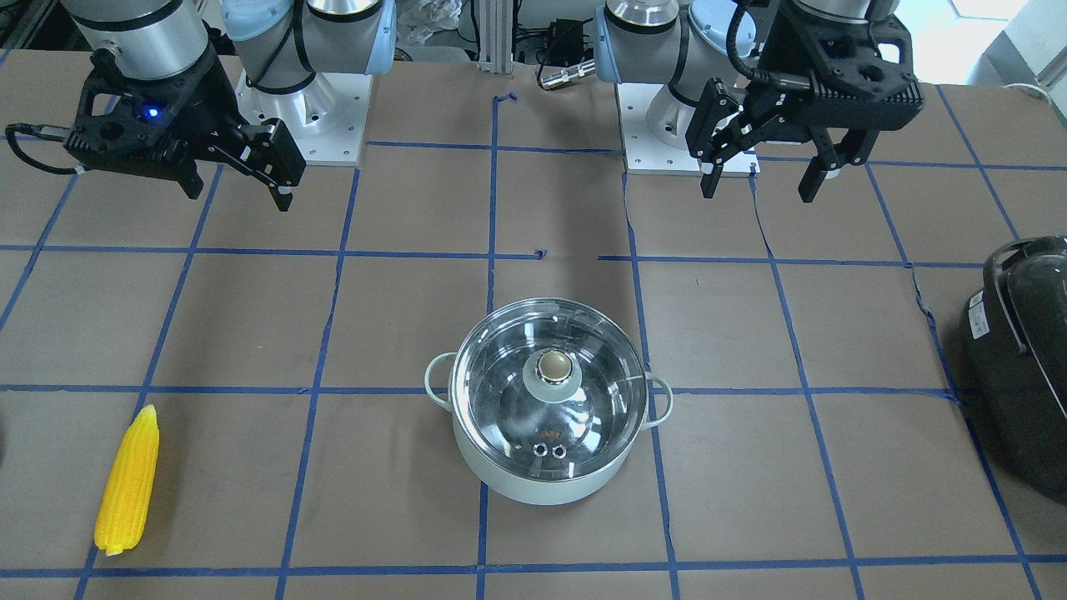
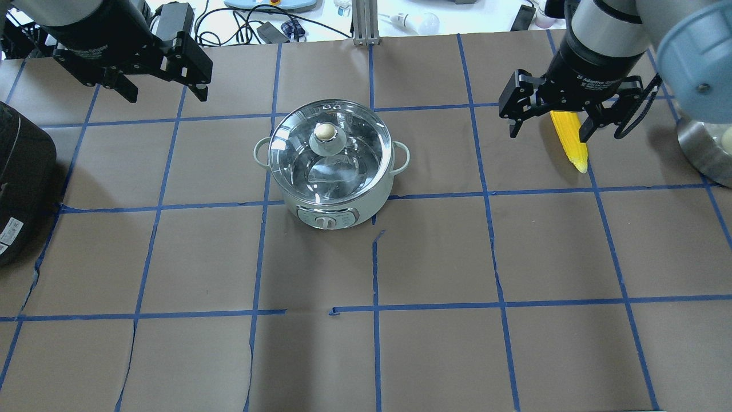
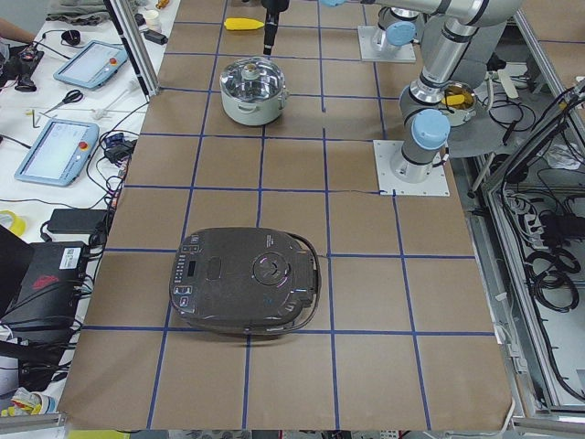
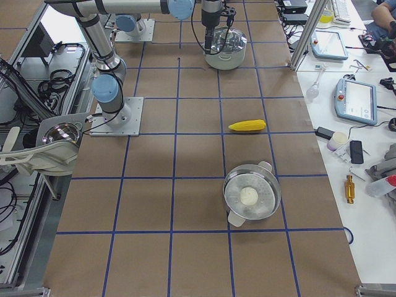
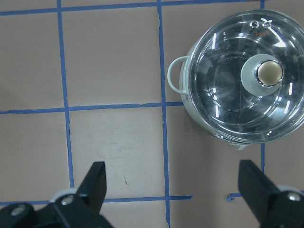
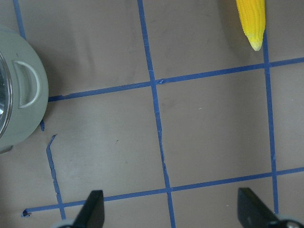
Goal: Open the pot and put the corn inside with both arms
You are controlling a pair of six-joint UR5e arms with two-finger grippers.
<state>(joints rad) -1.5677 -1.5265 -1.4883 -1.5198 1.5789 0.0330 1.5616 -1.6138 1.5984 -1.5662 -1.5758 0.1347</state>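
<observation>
The mint-green pot (image 1: 546,479) stands mid-table with its glass lid (image 2: 343,166) on and the beige knob (image 1: 554,365) on top. The yellow corn (image 1: 129,479) lies on the table off to the pot's side, on my right arm's side. My right gripper (image 2: 549,135) hovers open and empty off to the side of the corn (image 2: 573,146); its wrist view shows the corn's tip (image 6: 252,21) and the pot's handle (image 6: 26,90). My left gripper (image 2: 166,94) hangs open and empty, high and apart from the pot (image 5: 244,76). It also shows in the front view (image 1: 758,190).
A large black appliance (image 2: 23,177) sits on the left arm's side of the table. A steel bowl (image 2: 706,151) sits by the right arm's base. A second steel pot (image 4: 250,195) stands beyond the corn (image 4: 247,125). Blue tape lines cross the brown table cover.
</observation>
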